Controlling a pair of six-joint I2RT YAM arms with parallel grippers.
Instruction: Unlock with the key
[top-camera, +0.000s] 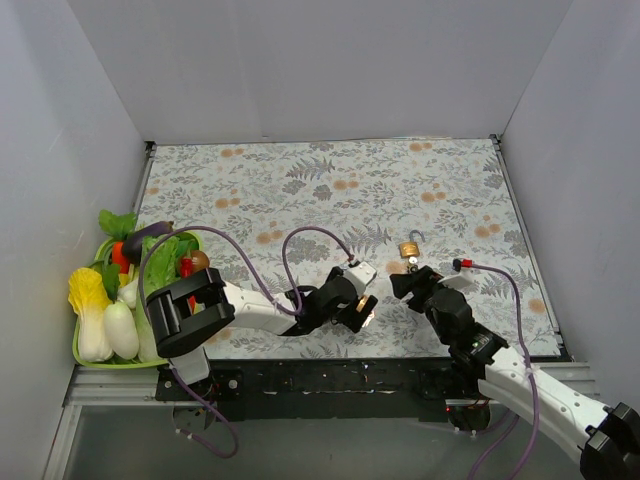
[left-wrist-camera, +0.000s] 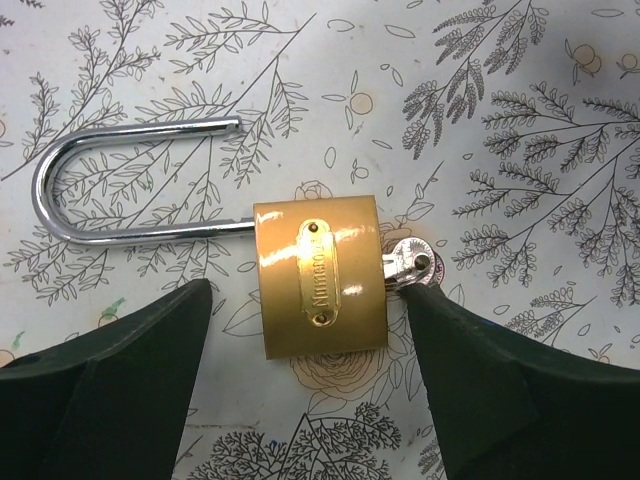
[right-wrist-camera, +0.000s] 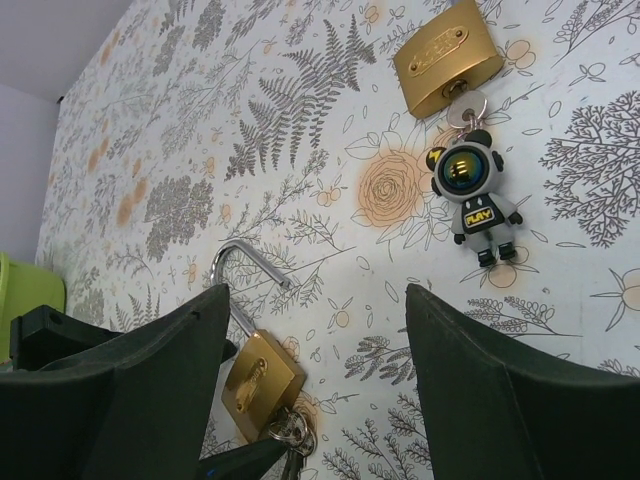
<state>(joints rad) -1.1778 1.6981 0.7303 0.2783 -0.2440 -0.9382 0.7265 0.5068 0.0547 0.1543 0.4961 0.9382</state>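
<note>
A brass padlock (left-wrist-camera: 320, 290) lies flat on the floral tabletop with its steel shackle (left-wrist-camera: 60, 170) swung open. A silver key (left-wrist-camera: 410, 265) sticks in its base. My left gripper (left-wrist-camera: 305, 300) is open and straddles the lock body; its right finger touches the key. The right wrist view shows the same lock (right-wrist-camera: 262, 385) with its key ring (right-wrist-camera: 298, 435). My right gripper (right-wrist-camera: 318, 295) is open and empty just right of it. In the top view the left gripper (top-camera: 358, 308) and right gripper (top-camera: 405, 283) face each other.
A second brass padlock (right-wrist-camera: 445, 55) with a key and a grey robot keychain figure (right-wrist-camera: 475, 190) lies just beyond the right gripper; it also shows in the top view (top-camera: 409, 250). A green tray (top-camera: 110, 363) of vegetables stands at the left. Grey walls enclose the table.
</note>
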